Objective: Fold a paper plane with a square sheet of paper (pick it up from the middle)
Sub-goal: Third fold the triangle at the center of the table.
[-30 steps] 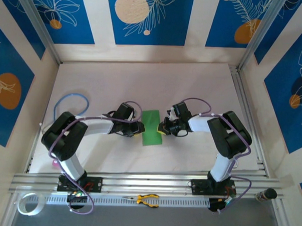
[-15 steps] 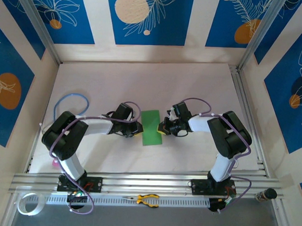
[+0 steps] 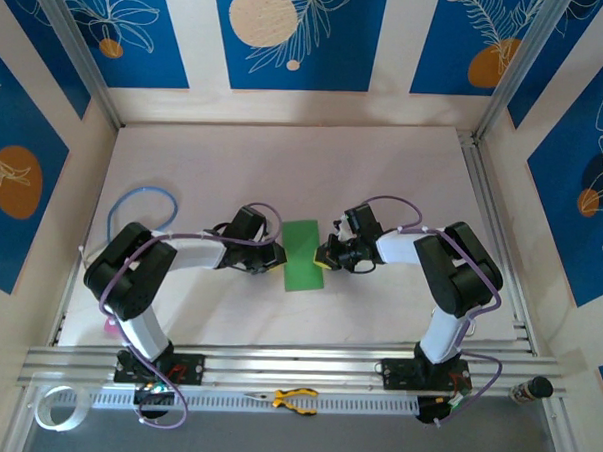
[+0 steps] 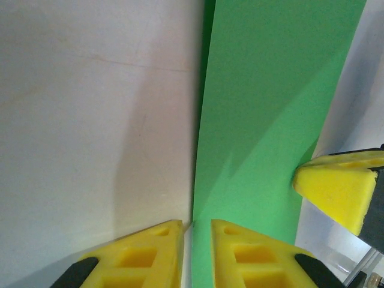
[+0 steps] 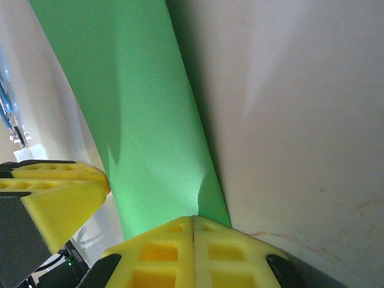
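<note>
A: Where did we find the square sheet of paper [image 3: 302, 255]?

B: On the bench [image 3: 384, 170], between the two arms. From above it looked like a bright green strip, longer than it was wide, well apart from the blue cable [image 3: 142, 204] on the left.

A: How did we read the right fingers [image 5: 201, 231]?

B: They were pressed together tip to tip, with no gap between them. The sheet's right edge ran in at the tips and the paper rose a little there, so we took them to be pinching the sheet.

A: And the left fingers [image 4: 219, 231]?

B: Those were narrow but not closed. We saw a slim gap between the tips, and the sheet's left edge ran straight into it. We could not tell whether either tip touched the paper.

A: What did we see from overhead?

B: The two sets of fingers faced each other across the sheet, one at each long edge, towards its near end.
</note>
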Robot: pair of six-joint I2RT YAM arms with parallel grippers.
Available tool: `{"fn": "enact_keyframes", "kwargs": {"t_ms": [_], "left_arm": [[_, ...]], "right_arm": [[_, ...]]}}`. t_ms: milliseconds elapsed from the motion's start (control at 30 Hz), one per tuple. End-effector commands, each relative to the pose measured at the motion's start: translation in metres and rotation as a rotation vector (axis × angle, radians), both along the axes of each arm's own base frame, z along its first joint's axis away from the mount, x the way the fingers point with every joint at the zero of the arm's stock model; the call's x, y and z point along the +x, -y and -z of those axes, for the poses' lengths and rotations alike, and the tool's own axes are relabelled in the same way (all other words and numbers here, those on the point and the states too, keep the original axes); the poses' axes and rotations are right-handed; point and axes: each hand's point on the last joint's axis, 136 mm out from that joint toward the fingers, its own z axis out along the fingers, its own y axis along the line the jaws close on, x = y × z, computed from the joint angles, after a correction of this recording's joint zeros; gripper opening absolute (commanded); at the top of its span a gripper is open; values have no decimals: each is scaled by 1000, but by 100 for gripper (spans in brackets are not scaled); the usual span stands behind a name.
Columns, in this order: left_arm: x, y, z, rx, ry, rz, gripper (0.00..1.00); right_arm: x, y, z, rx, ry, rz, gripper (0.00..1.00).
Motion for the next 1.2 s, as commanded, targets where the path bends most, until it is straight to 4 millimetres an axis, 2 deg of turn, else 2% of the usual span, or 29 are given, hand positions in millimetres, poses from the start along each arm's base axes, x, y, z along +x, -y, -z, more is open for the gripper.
{"fn": "enact_keyframes", "kwargs": {"t_ms": [0,100,333,600,933,1167], "left_arm": [[-2,3,6,-13,-6,17,21],[-3,8,8,-33,-18,27,20],[-6,5,15,-2,-46,30,19],[0,18,3,-100,-13,29,17],[0,16,2,-99,-8,17,17],[2,15,-2,-106,14,12,23]], "right_arm": [[-28,22,37,-118,-141,27,4],[-28,22,38,-116,-144,26,3],[-29,22,38,-113,-144,24,3],[-29,21,38,-108,-146,22,4],[-29,23,38,-108,-145,28,4],[-28,23,37,-101,-144,30,4]]}}
